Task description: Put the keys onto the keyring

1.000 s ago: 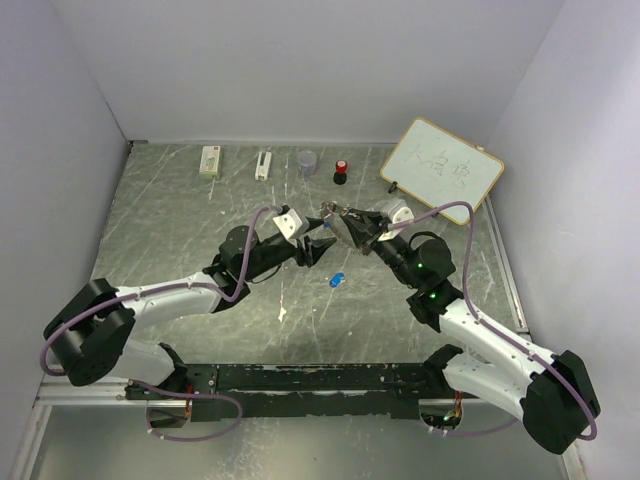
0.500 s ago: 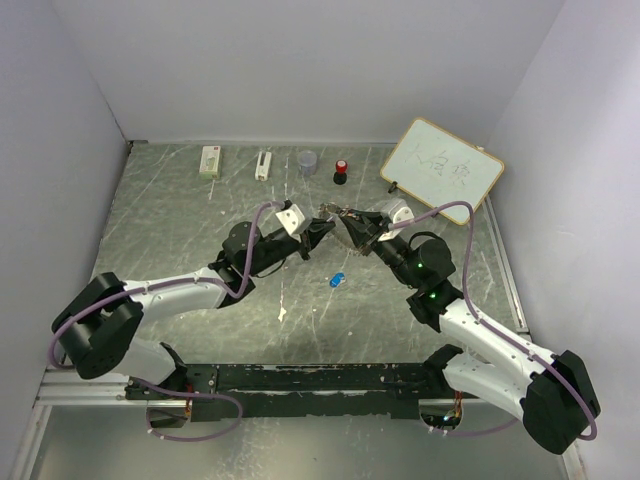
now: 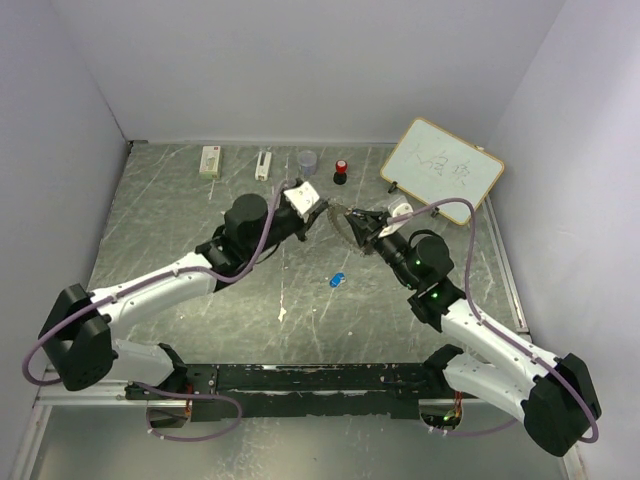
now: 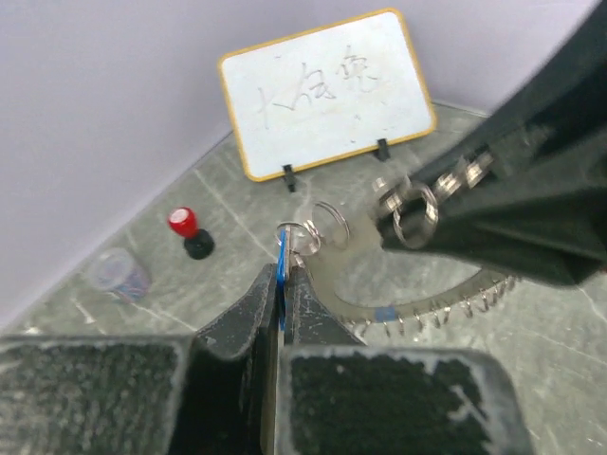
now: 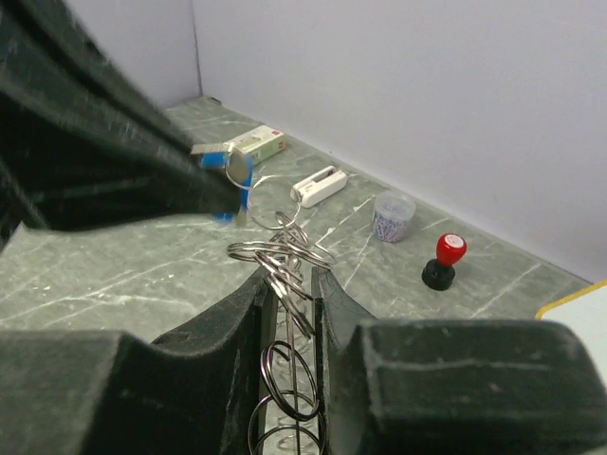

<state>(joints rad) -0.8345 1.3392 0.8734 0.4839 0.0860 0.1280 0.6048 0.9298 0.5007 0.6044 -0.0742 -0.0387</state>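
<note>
Overhead, scratched grey tabletop (image 3: 165, 225), pale walls (image 3: 300, 70)

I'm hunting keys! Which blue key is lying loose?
The blue key alone on the table; the other key is pinched in the left gripper.

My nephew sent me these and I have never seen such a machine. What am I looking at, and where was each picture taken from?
Two robot arms stand at the near edge of a table, each ending in a two-finger gripper. One picture looks down from above; the other two come from a camera on each wrist, so the dark shapes at their bottom are that arm's own fingers. The left gripper is shut on a small blue key. The right gripper clamps the keyring, fringed with little rings. A second key lies on the table. At the back stand a whiteboard, a red knob and a cup.
</note>
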